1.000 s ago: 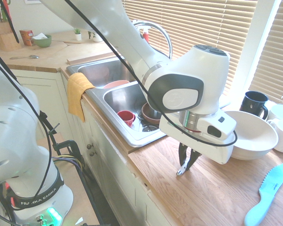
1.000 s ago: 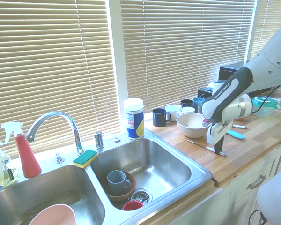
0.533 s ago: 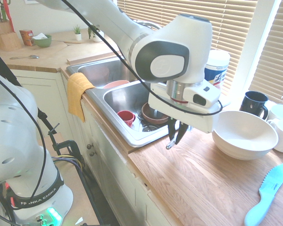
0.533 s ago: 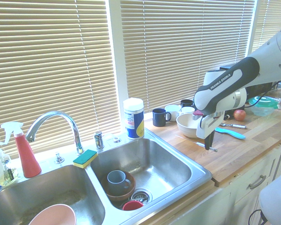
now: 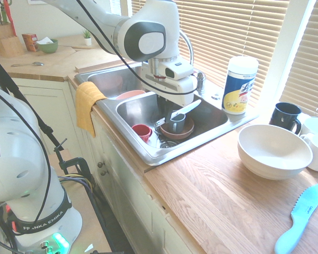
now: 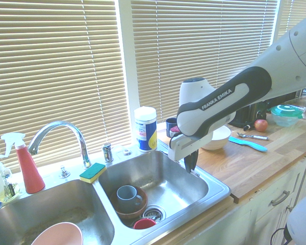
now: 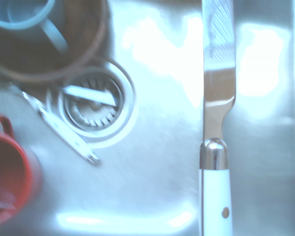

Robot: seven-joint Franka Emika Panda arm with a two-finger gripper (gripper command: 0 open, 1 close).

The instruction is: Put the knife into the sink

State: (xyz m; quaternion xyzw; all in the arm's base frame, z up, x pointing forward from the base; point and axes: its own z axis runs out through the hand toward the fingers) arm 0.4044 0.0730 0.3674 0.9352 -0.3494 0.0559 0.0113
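Observation:
My gripper (image 5: 168,110) is shut on the knife (image 5: 186,109) and holds it above the right basin of the sink (image 5: 148,153). The knife (image 7: 217,147) has a pale white handle and a silver blade, and it lies roughly level over the steel floor. Below it stand a red cup (image 5: 142,131) and a brown bowl (image 5: 176,131) with a grey-blue mug inside. From the other side, the gripper (image 6: 189,164) hangs just inside the basin's counter-side rim (image 6: 214,191). A drain (image 7: 96,105) and a loose utensil (image 7: 64,130) lie on the basin floor.
On the wooden counter sit a white bowl (image 5: 273,151), a light-blue plastic knife (image 5: 301,217), a black mug (image 5: 285,116) and a wipes canister (image 5: 239,84). A yellow cloth (image 5: 87,103) hangs over the sink's front. The faucet (image 6: 58,132), a sponge (image 6: 93,172) and a pink bowl (image 6: 56,235) are by the other basin.
The arm has swung from the counter beside the white bowl to over the sink basin, carrying the knife with it. The gripper was open earlier and then shut on the knife.

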